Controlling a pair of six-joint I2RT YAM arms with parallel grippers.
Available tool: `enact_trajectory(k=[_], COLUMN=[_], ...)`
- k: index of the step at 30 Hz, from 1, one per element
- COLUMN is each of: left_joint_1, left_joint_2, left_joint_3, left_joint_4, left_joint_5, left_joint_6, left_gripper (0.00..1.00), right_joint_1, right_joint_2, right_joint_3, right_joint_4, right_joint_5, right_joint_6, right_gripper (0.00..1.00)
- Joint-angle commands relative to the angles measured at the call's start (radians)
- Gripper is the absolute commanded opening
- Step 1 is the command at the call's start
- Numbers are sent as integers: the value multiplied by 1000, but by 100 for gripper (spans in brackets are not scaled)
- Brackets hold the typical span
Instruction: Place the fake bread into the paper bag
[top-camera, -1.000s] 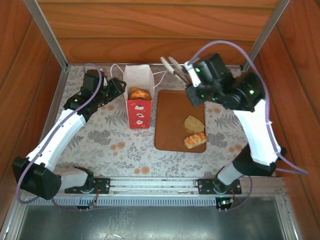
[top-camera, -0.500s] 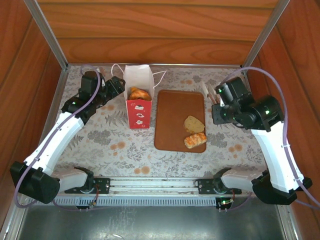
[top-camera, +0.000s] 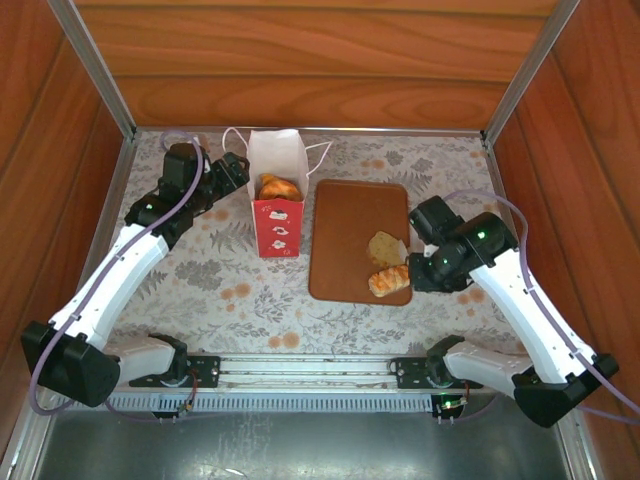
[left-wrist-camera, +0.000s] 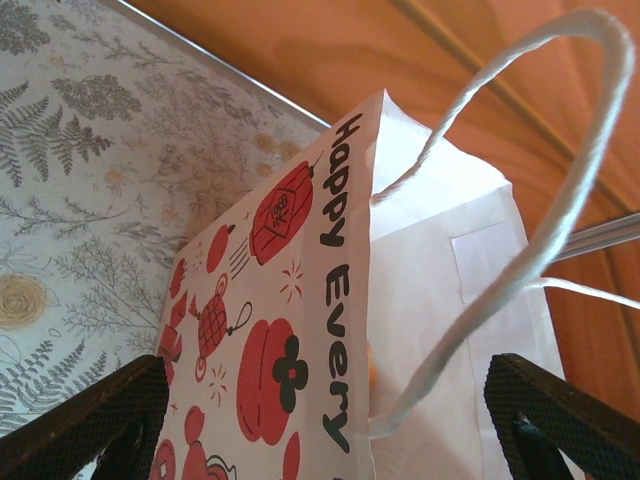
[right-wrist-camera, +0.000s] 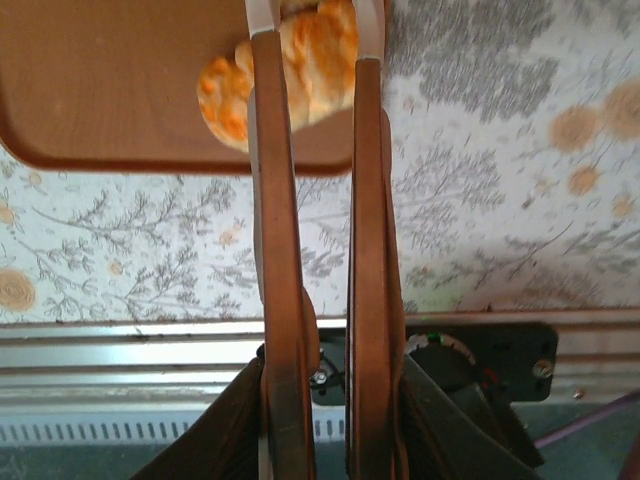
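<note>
A: While the croissant (top-camera: 279, 187) is sitting inside the paper bag (top-camera: 277, 225), where's the rest lying?
B: Tan slice (top-camera: 386, 246) & glazed roll (top-camera: 389, 281) are lying on the brown board (top-camera: 345, 220), near-right corner. Bag's standing upright just left of the board, on the flowered table (top-camera: 210, 270).
A: R gripper (right-wrist-camera: 316, 25)?
B: It's hanging over the roll w/ jaws drawn narrow. Can't tell if the tips are touching it.
A: L gripper (left-wrist-camera: 325, 420)?
B: It's sitting at the bag's far-left side, jaws spreading wide, w/ the bag's top & cord handle (left-wrist-camera: 560, 200) lying between the fingers (left-wrist-camera: 90, 425).
</note>
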Motion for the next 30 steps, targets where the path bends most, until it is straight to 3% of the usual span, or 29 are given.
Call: enact_trajectory(k=[1,30], left_joint_1=[15,43], left_joint_2=[18,31], left_joint_3=[-17,-26], left_joint_4=[25,40], left_joint_5=[7,34], left_joint_6=[20,8], left_gripper=[87,88], right_joint_1=[-9,-9], right_joint_2=[-23,-104], right_joint_3=[-36,-161], right_joint_4=[-12,-33], right_joint_5=[-61,-138], right_joint_6=[56,85], right_gripper=[33,39])
